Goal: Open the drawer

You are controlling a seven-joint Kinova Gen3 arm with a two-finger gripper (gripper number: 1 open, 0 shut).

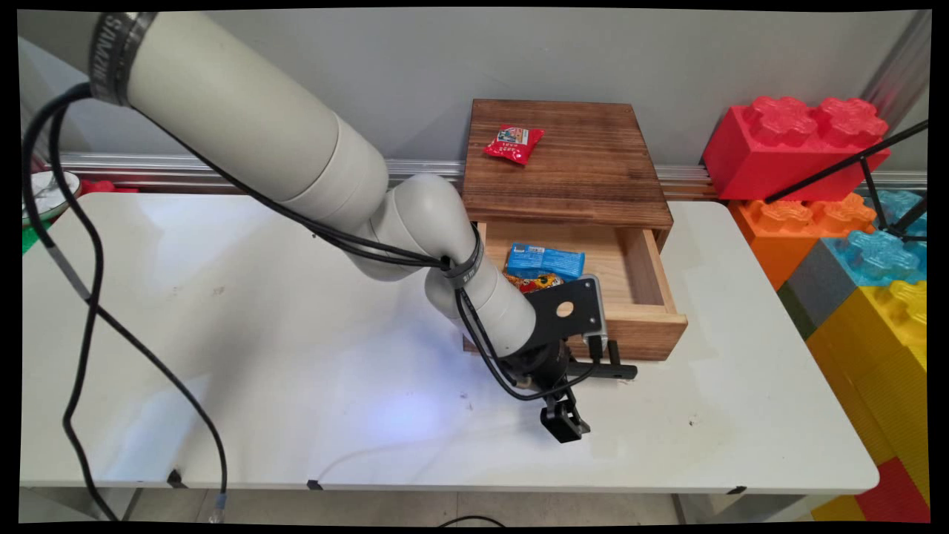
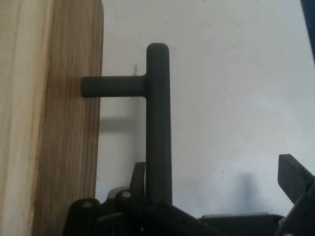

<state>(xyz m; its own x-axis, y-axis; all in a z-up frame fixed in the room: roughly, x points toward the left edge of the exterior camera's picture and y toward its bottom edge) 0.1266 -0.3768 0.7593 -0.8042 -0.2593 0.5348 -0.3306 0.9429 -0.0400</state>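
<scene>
The gripper [image 1: 589,393], fingers spread, is hovering low over the white table [image 1: 296,356] with the black drawer handle [image 2: 158,123] lying between them. Beyond, the open drawer [image 1: 637,326] is holding a blue packet [image 1: 545,261]; a red packet [image 1: 513,143] is resting on the wooden cabinet [image 1: 578,170].

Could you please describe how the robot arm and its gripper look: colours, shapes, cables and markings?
The white robot arm is made of thick rounded tubular links with a grey lettered band near the top. Loose black cables hang from it, strapped near the wrist. A flat black bracket with a round hole sits above the black two-finger gripper.
</scene>
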